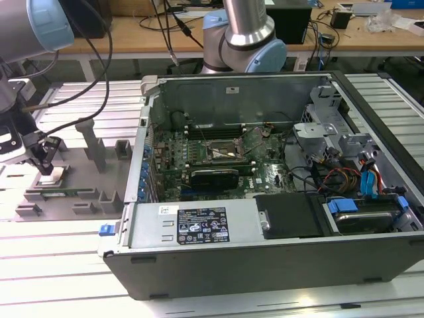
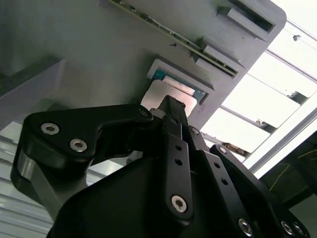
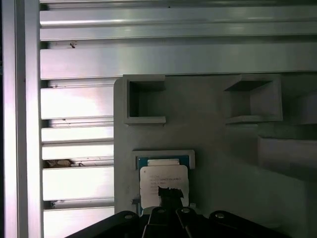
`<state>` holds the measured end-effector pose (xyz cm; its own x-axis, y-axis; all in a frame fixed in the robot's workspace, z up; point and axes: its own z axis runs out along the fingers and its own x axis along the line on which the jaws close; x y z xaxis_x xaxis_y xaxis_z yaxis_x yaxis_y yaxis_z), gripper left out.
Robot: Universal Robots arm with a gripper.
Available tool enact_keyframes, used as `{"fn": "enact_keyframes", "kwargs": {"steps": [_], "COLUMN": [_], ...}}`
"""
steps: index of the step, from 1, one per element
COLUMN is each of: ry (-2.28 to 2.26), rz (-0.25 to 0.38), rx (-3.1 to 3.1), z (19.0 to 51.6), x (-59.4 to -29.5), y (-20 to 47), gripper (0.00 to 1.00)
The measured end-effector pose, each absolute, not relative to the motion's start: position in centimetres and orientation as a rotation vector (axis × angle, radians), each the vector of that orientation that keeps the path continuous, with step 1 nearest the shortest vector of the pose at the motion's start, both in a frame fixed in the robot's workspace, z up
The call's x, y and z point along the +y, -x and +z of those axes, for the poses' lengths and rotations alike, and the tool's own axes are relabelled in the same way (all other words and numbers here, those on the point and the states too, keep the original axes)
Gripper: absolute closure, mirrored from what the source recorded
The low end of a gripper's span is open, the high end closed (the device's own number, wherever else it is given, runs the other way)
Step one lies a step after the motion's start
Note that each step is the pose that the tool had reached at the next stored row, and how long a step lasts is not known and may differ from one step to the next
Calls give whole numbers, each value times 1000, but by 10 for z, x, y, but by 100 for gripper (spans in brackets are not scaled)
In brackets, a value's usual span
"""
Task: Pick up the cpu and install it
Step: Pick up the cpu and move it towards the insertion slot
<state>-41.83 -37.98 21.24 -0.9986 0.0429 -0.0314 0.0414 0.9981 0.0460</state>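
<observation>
**Gripper** (image 1: 45,167): black, two-finger, on grey arm w/ blue joint caps. Fingers drawn narrow, tips close together, nothing clamped between them. Tip (image 2: 171,106) set low over the cpu's top face; contact vs. hairline gap: cannot tell.

**Cpu** (image 1: 55,175): directly under the gripper tip. Small flat square, silver top, thin blue-green rim. Seated flat in a shallow square pocket of the tray, not lifted. In both wrist views the tip (image 3: 171,194) covers part of the silver top (image 3: 161,176); rest of the top (image 2: 157,95) bare.

**Tray** (image 1: 93,179): grey moulded fixture beneath the gripper, w/ upright posts and open rectangular pockets (image 3: 144,101) near the cpu pocket. Lies on a slatted aluminium bench.

**Memory stick** (image 2: 163,30): long, thin, green-edged, lying in a tray slot just in front of the cpu, apart from the gripper.

**PC case** (image 1: 199,232): side open, well apart from the gripper, toward the exterior view's right of the tray. Mainboard inside, flat.

**Socket** (image 1: 222,151): dark square frame w/ metal bracket, mid-board, far from the gripper.
</observation>
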Motion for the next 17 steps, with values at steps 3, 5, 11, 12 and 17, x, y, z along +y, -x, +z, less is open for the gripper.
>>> {"fn": "enact_keyframes", "kwargs": {"steps": [3,5,11,12,17], "ry": [-65,-65,-64,-64,-64], "rz": [70,71,71,71,71], "rx": [3108,3108,3107,3108,3108], "z": [212,212,210,208,197], "x": [-380,-380,-380,-380,-376], "y": [418,418,418,418,418], "gripper": [76,64,34,34,34]}}
